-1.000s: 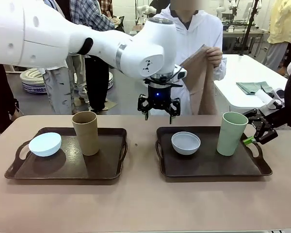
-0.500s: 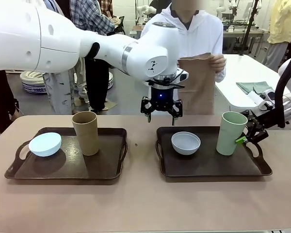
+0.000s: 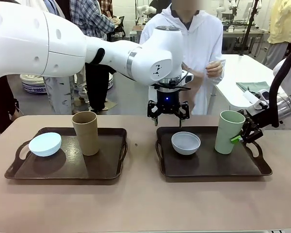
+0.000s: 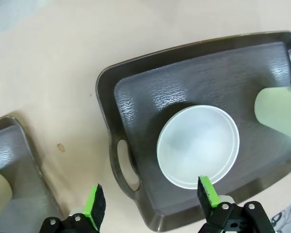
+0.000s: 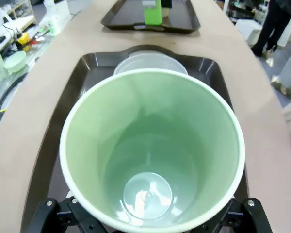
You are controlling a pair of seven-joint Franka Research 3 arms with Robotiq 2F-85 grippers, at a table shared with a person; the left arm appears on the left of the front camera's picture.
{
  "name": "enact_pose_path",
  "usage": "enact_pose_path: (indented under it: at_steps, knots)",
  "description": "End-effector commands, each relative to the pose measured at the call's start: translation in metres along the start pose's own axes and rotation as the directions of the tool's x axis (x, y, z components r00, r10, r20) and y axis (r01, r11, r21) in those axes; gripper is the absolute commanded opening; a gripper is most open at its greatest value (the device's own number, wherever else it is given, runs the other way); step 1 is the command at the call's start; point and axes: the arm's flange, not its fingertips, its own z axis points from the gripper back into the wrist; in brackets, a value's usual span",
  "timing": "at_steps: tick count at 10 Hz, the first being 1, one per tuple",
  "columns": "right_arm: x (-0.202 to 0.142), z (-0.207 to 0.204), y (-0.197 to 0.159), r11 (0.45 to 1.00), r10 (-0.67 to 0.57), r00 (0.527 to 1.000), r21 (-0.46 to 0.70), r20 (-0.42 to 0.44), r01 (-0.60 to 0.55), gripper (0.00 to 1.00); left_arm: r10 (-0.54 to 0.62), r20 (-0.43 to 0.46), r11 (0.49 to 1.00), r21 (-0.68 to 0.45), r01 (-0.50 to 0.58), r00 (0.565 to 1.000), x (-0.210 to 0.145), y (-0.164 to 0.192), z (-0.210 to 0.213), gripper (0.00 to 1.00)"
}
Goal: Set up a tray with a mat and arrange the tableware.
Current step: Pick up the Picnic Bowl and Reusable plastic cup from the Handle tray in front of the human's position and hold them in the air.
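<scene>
Hanging left gripper (image 3: 168, 115): fingers down, jaws spread, above greyish white round bowl (image 3: 185, 142) on dark brown textured tray (image 3: 208, 167).
Right gripper (image 3: 238, 137): jaws spread, straddling tall pale green cup (image 3: 228, 132) on same tray.

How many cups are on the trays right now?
2. The tan cup stands on the left tray, right of the pale blue bowl. The green cup is on the right tray, right of the greyish white bowl.
</scene>
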Motion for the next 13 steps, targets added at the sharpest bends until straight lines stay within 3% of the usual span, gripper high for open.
enact_pose_path:
  at_steps: [1,9,13]
  knots:
    - [0.006,-0.004,-0.002,1.0,-0.018,0.999,0.0,0.051,0.018,1.0,0.042,0.012,0.999,-0.023,-0.042,0.999,0.0,-0.005,-0.007,1.0]
    - [0.0,-0.005,-0.004,0.998,-0.064,0.996,0.008,0.066,0.064,1.0,0.055,-0.04,0.993,-0.102,-0.059,0.998,0.005,-0.01,-0.051,1.0]
    - [-0.002,-0.003,-0.005,0.997,-0.075,0.995,0.001,0.058,0.075,1.0,0.09,-0.085,0.994,-0.055,-0.095,0.992,0.008,-0.012,-0.065,1.0]
